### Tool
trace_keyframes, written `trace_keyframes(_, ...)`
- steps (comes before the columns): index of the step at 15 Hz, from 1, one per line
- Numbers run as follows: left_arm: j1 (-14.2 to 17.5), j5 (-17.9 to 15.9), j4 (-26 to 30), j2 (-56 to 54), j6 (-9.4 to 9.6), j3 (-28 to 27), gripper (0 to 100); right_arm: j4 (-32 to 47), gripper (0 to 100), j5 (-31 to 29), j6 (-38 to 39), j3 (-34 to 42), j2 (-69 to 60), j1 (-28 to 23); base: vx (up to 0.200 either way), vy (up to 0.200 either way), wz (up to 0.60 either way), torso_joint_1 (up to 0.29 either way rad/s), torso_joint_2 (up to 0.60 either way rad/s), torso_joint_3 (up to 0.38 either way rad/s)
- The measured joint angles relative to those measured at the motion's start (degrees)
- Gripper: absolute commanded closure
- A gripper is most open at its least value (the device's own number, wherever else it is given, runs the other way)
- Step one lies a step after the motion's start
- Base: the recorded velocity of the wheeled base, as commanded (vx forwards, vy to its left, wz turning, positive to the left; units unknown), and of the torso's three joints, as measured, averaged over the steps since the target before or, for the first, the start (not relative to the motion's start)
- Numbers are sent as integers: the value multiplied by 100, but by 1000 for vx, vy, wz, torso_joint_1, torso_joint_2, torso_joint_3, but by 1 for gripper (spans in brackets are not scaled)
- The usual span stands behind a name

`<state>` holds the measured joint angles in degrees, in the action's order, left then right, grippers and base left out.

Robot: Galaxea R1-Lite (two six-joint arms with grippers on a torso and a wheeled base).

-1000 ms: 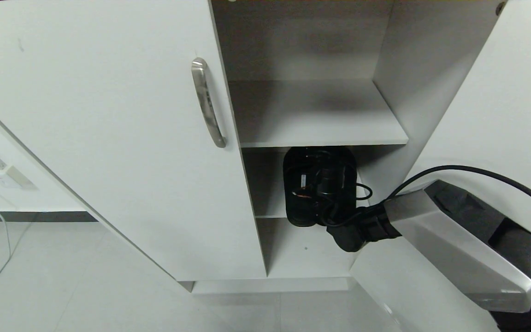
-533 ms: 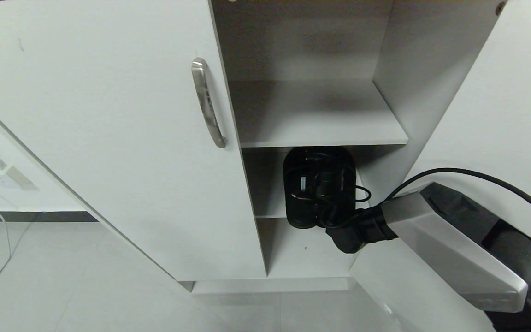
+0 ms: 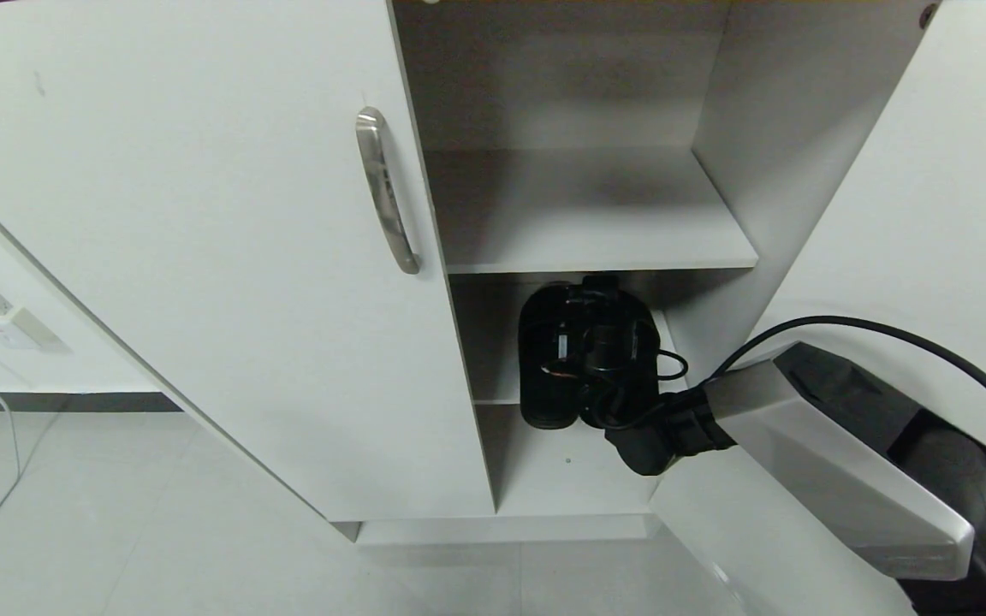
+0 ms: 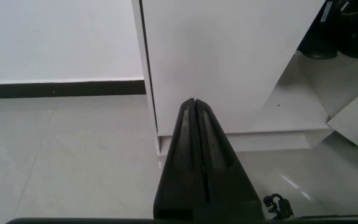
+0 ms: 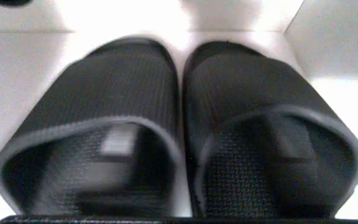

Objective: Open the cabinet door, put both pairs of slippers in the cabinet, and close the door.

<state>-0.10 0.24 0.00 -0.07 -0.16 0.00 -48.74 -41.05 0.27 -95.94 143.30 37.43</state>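
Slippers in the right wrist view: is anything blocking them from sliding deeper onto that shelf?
Nothing visible does. The slippers lie side by side on the shelf, white board showing beyond them; a dark sliver at its far edge is too cut off to identify.

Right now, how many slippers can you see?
2. One slipper and another slipper lie side by side inside the cabinet, under the top shelf. More may be hidden.

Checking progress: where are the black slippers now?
Head view: the black slippers sit inside the open cabinet on its lower shelf, beneath the upper shelf, right of the closed door.
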Motion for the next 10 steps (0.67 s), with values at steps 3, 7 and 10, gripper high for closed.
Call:
trace_keyframes(3, 0, 0, 0, 0, 0, 0, 100, -83, 0, 0, 0, 473, -165, 69, 0, 0, 0, 0, 0, 0)
trace_keyframes(7, 0, -4, 0, 0, 6, 0, 100, -472, 0, 0, -6, 1636, -755, 321, 0, 0, 0, 0, 0, 0)
trace_keyframes(10, 0, -9, 0, 0, 2, 0, 100, -1098, 0, 60, -2, 2656, -1246, 588, 0, 0, 0, 0, 0, 0)
